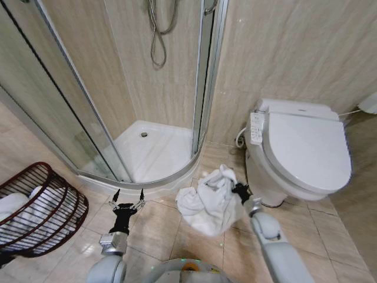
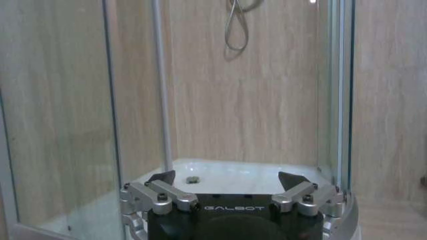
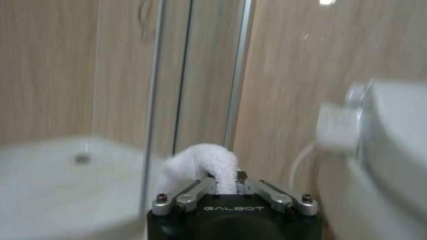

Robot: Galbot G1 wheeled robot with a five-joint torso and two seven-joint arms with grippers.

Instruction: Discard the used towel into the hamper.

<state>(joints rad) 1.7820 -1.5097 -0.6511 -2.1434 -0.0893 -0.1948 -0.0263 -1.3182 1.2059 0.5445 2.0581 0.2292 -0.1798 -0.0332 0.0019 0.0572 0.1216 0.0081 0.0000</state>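
right gripper (image 1: 238,191) clenched on white towel (image 1: 207,201), towel bunched and hanging off it beside toilet (image 1: 300,150), hamper (image 1: 36,206) far over at robot's left on floor, left gripper (image 1: 128,194) spread, idle before shower tray (image 1: 154,150)

Bathroom count: 2+ white towels (image 1: 209,200), 1 wire hamper (image 1: 35,206), 1 toilet (image 1: 300,150), 1 shower stall w/ 1 hose (image 1: 158,35) and 1 drain (image 1: 144,134). Robot grippers: 2, i.e. left gripper (image 1: 128,194) and right gripper (image 1: 237,190).
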